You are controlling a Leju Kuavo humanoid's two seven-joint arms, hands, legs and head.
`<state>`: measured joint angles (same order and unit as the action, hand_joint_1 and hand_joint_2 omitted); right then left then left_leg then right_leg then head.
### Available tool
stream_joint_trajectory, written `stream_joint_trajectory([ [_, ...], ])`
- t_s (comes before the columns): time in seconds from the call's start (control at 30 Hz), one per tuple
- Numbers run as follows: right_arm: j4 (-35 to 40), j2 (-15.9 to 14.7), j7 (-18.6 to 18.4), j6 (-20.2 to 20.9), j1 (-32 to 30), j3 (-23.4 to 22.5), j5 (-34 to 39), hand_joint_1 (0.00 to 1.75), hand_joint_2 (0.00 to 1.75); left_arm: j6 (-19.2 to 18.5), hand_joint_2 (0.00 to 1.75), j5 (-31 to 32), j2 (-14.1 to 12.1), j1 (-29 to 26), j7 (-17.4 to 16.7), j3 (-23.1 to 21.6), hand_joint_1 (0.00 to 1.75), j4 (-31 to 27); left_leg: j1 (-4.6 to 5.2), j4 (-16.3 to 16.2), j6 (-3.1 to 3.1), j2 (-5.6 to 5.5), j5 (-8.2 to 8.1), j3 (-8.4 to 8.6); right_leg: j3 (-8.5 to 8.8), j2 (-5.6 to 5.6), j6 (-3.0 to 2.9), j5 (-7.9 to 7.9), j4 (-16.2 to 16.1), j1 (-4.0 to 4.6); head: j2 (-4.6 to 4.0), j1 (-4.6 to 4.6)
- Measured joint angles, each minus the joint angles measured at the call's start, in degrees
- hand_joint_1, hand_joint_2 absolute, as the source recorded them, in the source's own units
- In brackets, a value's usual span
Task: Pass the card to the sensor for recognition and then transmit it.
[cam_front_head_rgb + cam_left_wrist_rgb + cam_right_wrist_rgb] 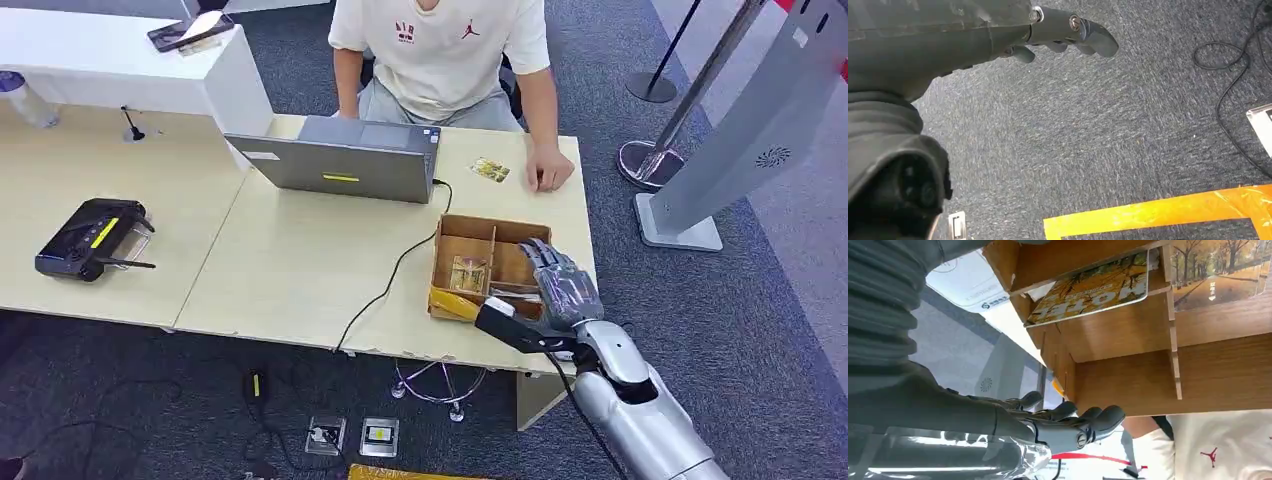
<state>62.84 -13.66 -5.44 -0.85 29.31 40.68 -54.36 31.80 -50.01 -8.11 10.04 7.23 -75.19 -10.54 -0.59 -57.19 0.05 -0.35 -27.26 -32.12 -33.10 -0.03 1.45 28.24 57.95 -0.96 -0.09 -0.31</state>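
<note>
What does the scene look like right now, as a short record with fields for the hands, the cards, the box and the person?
right hand: fingers apart, holding nothing, over the near right part of the wooden box
left hand: hangs over the carpet, holding nothing
card in box: lies in a left compartment
card on desk: lies beside the person's hand
laptop: open, facing the person

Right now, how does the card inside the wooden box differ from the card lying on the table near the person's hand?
The card in the wooden box sits in a compartment of the wooden box, close to the right hand. The card on the table lies flat on the bare table, beside the person's hand, far from the right hand. The boxed card is enclosed by walls; the table card lies in the open. Both show a yellowish print.
</note>
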Motion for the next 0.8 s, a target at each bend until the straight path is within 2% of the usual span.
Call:
stream_joint_trajectory([
  [0.2,-0.61,0.04,0.57,-0.35,0.15,0.00,-0.02,0.00,1.75,-0.11,0.00,0.11,0.00,0.00,0.00,0.00,0.00,0.00,0.00,0.00,0.00,0.00,0.00,-0.01,0.00,-0.01,0.00,0.00,0.00,0.00,0.00,0.00],
  [0.27,-0.92,0.11,0.92,-0.42,0.17,0.00,-0.09,0.21,1.75,-0.11,0.00,0.11,0.00,0.00,0.00,0.00,0.00,0.00,0.00,0.00,0.00,0.00,0.00,-0.01,0.00,0.00,0.00,0.00,0.00,0.00,0.00,-0.02],
  [0.3,-1.05,0.18,1.12,-0.42,0.22,0.00,-0.13,0.23,1.75,-0.11,0.00,0.11,0.00,0.01,0.00,0.00,0.00,0.00,0.00,0.00,0.00,0.00,0.00,-0.01,0.00,0.00,0.00,0.00,0.00,0.00,0.00,0.00],
  [0.33,-1.25,0.26,1.29,-0.42,0.34,0.00,-0.18,0.31,1.75,-0.11,0.00,0.11,0.00,0.00,0.00,0.00,0.00,0.00,0.00,0.00,0.00,0.00,0.00,-0.01,0.00,0.00,0.00,0.00,0.00,0.00,0.00,0.00],
  [0.37,-1.44,0.35,1.33,-0.42,0.46,0.00,-0.20,1.08,1.75,-0.11,0.00,0.11,0.00,0.00,0.00,0.00,0.00,0.00,0.00,0.00,0.00,0.00,0.00,-0.01,0.00,0.00,0.00,0.00,0.00,0.00,0.00,0.00],
  [0.4,-1.60,0.44,1.42,-0.42,0.56,0.00,-0.28,1.45,1.75,-0.11,0.00,0.11,0.00,0.00,0.00,0.00,0.00,0.00,0.00,0.00,0.00,0.00,0.00,0.00,0.00,0.00,0.00,0.00,0.00,0.00,0.00,0.00],
  [0.43,-1.81,0.55,1.46,-0.42,0.65,0.00,-0.35,1.48,1.75,-0.11,0.00,0.11,0.02,0.00,0.00,0.00,0.00,0.00,0.00,0.00,0.00,0.00,0.00,0.00,0.00,0.00,0.00,0.00,0.00,0.00,0.00,-0.02],
  [0.5,-2.08,0.63,1.51,-0.39,0.75,0.00,-0.39,1.68,1.75,-0.11,0.00,0.09,0.00,0.00,0.00,0.00,0.00,0.00,0.00,0.00,0.00,0.00,0.00,-0.01,0.01,-0.01,0.00,0.00,0.00,0.00,0.00,0.00],
  [0.57,-2.40,0.77,1.57,-0.39,0.83,0.00,-0.50,1.75,1.75,-0.11,0.00,0.00,0.02,0.00,0.00,0.00,0.00,0.00,0.00,0.00,0.00,0.00,0.00,-0.01,0.00,-0.01,0.00,0.00,0.00,0.00,0.00,0.00],
  [0.67,-2.95,1.07,1.90,-0.13,1.05,0.02,-0.50,1.75,1.75,-0.11,0.00,-0.04,0.02,0.00,0.00,0.00,0.00,0.00,0.00,0.00,0.00,0.00,0.00,-0.01,0.00,0.00,0.00,0.00,0.00,0.00,0.00,-0.02],
  [0.8,-3.54,1.22,2.03,0.30,1.41,0.02,-0.46,1.61,1.75,-0.11,0.00,-0.07,0.02,-0.02,0.00,0.00,0.00,0.00,0.00,0.00,0.00,0.00,0.00,-0.01,0.00,-0.02,0.00,0.00,0.00,0.00,0.00,0.00],
])
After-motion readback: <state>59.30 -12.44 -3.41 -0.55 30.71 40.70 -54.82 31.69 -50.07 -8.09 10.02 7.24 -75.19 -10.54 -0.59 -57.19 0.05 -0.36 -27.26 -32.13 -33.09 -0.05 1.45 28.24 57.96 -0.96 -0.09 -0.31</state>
